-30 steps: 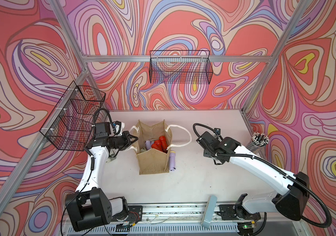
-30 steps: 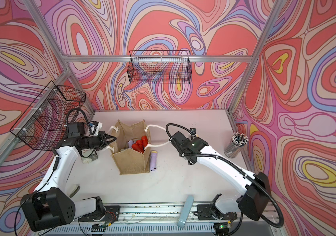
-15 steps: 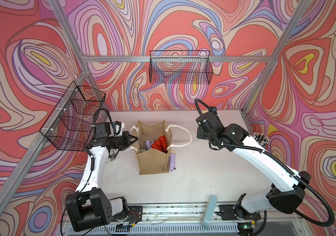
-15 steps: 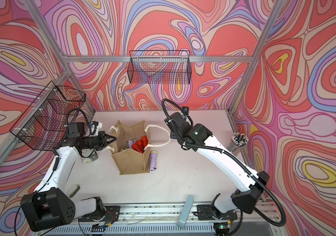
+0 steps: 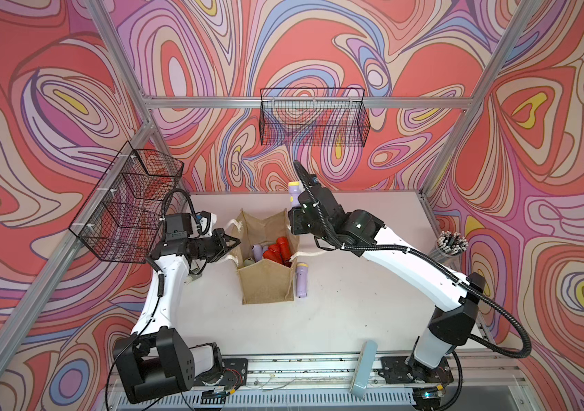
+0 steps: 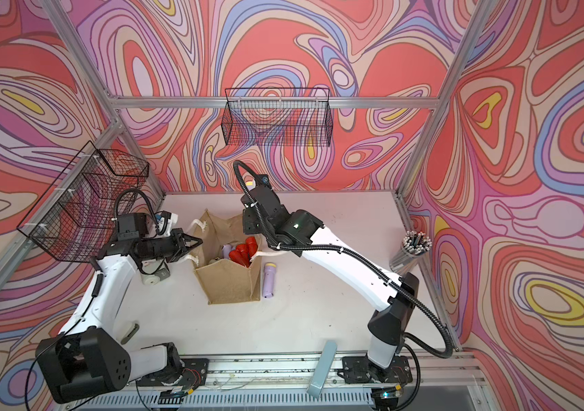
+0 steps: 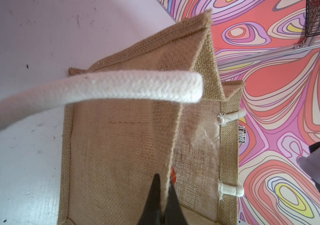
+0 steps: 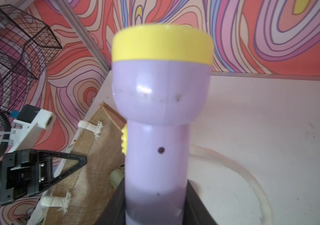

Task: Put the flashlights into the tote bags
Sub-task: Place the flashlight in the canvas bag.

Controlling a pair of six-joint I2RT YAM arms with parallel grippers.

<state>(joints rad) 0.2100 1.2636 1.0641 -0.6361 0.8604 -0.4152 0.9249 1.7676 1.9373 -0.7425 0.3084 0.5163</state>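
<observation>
Right fingers point(image 8: 196, 206) have swung to the bag's point(image 5: 265, 284) far corner, pinching a flashlight point(image 8: 161, 120) head-up; left fingers point(image 7: 151, 200) pinch the bag's wall.

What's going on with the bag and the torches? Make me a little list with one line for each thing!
tote bag: tan, standing open on the table
left gripper: shut on the tote bag's rim
right gripper: shut on held flashlight, lilac, yellow head ring
inside bag: red flashlights, a lilac one too
loose flashlight: lilac, lying on the table beside the bag
</observation>
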